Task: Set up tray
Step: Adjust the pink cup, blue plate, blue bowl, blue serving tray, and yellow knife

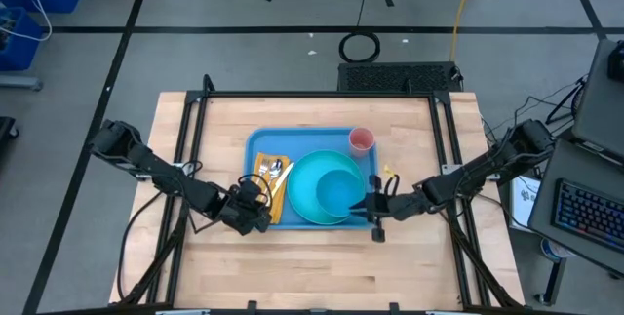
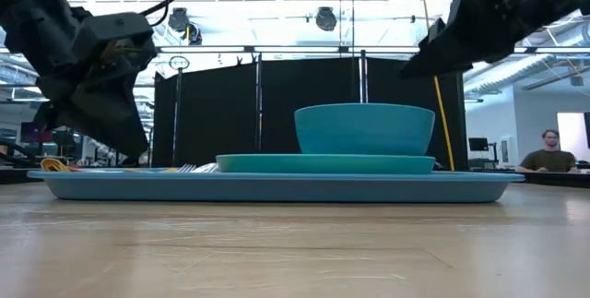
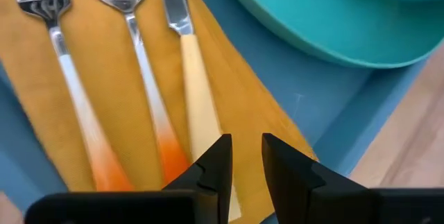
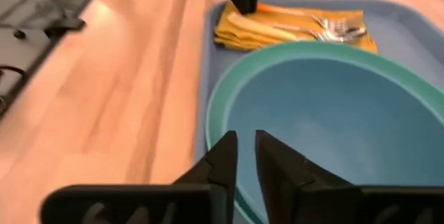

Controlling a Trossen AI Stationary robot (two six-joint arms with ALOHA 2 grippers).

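Both grippers hover at the tray (image 1: 255, 143), which lies mid-table holding a plate (image 1: 304, 200), bowl (image 1: 338, 189), cup (image 1: 362, 139) and cutlery on a yellow napkin (image 1: 265, 171); the left gripper (image 3: 245, 156) hangs over the knife (image 3: 194, 92), fingers slightly parted, pinching nothing. The right gripper (image 4: 245, 154) sits above the plate's rim, fingers a narrow gap apart, empty.

Tray (image 1: 255, 144): blue plastic, smooth, semi-matt; plate (image 4: 333, 113) & bowl (image 2: 365, 128): turquoise plastic w/ soft sheen. Fork (image 3: 62, 50), spoon (image 3: 132, 16), knife (image 3: 186, 57): shiny metal heads, glossy plastic-looking handles, on a matt yellow napkin (image 3: 236, 92), cloth or paper unclear. Table (image 1: 312, 276): pale wood, visible grain, low gloss.
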